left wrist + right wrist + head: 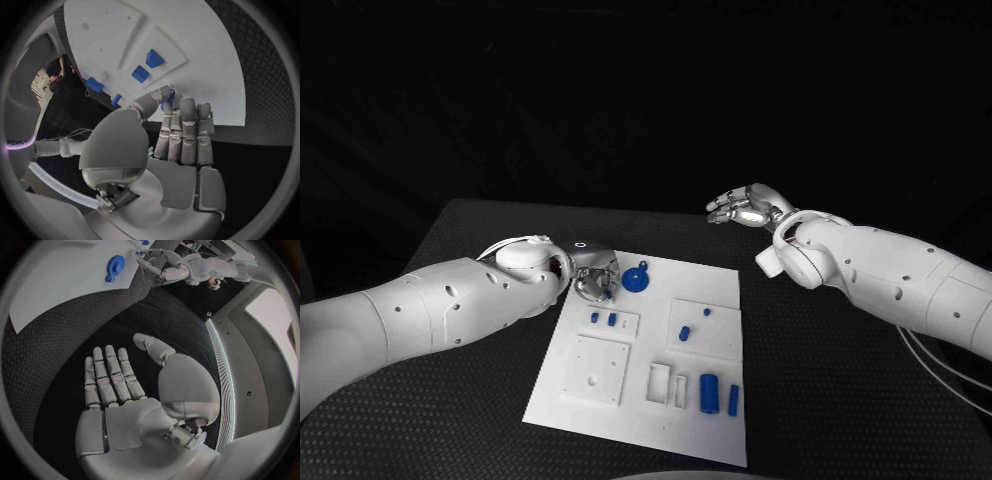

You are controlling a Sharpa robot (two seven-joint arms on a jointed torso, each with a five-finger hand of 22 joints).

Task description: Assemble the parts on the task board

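The white task board (625, 405) lies in the middle of the table. My left hand (593, 278) is at the board's far left corner, beside a round blue part (636, 278). In the left wrist view the thumb and a finger of my left hand (181, 135) pinch a small blue part (170, 96) over the board's edge (219, 95). Two blue pegs (603, 319) stand in a raised block just nearer than that hand. My right hand (751, 208) hovers past the board's far right corner, fingers apart and holding nothing; the right wrist view shows its bare palm (125, 405) above the mat.
Another blue peg (685, 333) stands mid-board, and two blue cylinders (720, 393) lie near the board's front right. A square white block (597, 370) and narrow slots (668, 384) fill the front. Black textured mat (848, 400) surrounds the board.
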